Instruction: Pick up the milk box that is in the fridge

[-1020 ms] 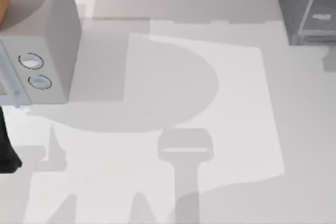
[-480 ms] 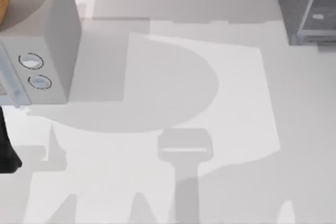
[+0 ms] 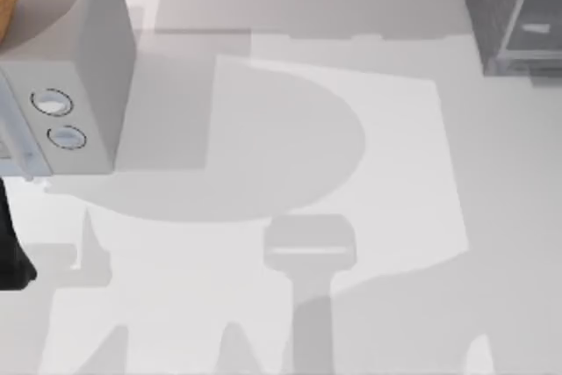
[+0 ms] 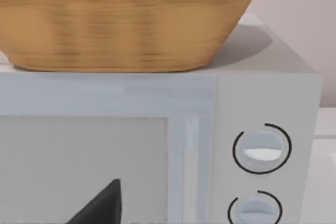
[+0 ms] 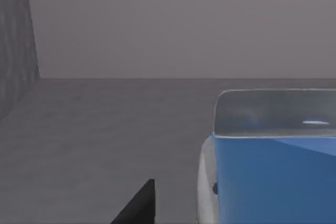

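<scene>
1. Right end effector (image 5: 142,203) is inside the fridge (image 5: 105,129), one dark fingertip showing close beside the milk box (image 5: 273,177); whether its fingers are apart or together cannot be told.
2. Milk box sits on the fridge's grey floor, blue face toward the wrist camera.
3. Fridge (image 3: 514,10) stands at the table's (image 3: 290,173) far right corner.
4. Left end effector (image 4: 100,205) hangs before the microwave (image 4: 157,145), which carries a basket (image 4: 126,19); its state cannot be told.

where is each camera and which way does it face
Top view: above the table, looking down; left arm at the left edge.
Left wrist view: faces the microwave with a basket on top; a dark pincer finger shows.
Right wrist view: inside the fridge, close to the milk box; a finger shows.
Top and left wrist views share the microwave knobs.
</scene>
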Robot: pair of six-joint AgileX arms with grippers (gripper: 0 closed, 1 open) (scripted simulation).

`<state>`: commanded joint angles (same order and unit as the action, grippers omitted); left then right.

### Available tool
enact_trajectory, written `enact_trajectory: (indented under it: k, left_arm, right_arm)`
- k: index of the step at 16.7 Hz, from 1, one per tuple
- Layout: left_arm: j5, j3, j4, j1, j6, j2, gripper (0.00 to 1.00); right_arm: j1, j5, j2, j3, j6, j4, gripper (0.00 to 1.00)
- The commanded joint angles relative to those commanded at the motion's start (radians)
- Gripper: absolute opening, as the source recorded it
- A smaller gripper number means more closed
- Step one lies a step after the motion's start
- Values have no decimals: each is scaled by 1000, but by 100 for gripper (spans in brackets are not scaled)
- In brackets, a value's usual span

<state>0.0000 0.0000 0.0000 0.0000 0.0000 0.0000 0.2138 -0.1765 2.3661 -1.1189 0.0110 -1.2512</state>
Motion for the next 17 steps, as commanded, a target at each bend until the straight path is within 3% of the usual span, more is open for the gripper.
enact_trajectory:
  k: [8, 17]
  left_arm:
    - [0, 0, 0, 0, 0, 0, 100]
    - [0, 0, 0, 0, 0, 0, 100]
  right_arm:
    - [0, 0, 0, 0, 0, 0, 2]
    - [3, 0, -2, 1, 1, 0, 0]
